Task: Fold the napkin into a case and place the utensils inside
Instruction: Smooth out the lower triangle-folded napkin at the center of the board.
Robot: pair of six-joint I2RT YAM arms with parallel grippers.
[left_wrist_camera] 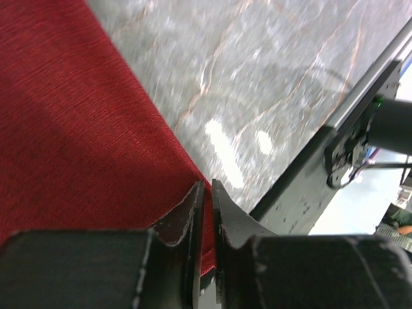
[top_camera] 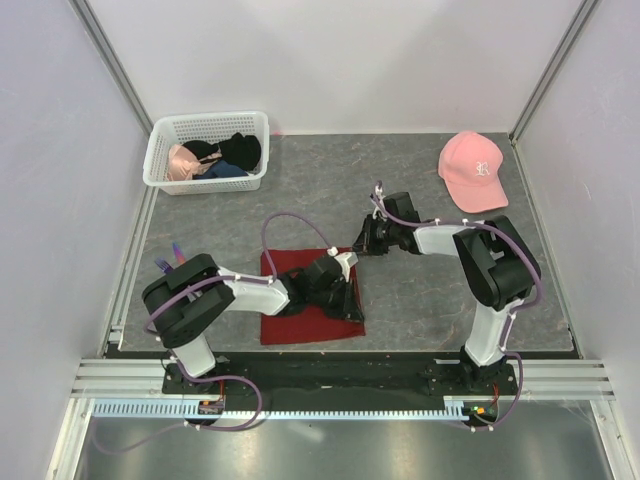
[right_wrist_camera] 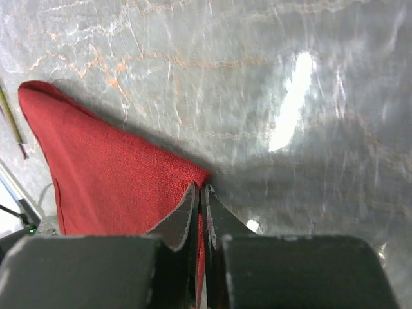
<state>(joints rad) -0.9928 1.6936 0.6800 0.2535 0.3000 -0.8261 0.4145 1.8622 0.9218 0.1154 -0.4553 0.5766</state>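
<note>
The napkin [top_camera: 295, 325] lies flat on the bench [top_camera: 430, 300], lower centre of the overhead frame. My left pincer [left_wrist_camera: 205, 193] is closed on its right edge, and my right pincer [right_wrist_camera: 201, 193] is closed on the upper right corner. For a clean fold, I judge both should lift together, low and level, carrying that edge leftward without stretching or skewing the cloth.

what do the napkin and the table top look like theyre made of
Napkin: woven cloth, matte; its fine ribbed weave shows close up. Table top: glossy grey, with marble-like veins and bright glare; real stone or printed laminate, cannot tell.
</note>
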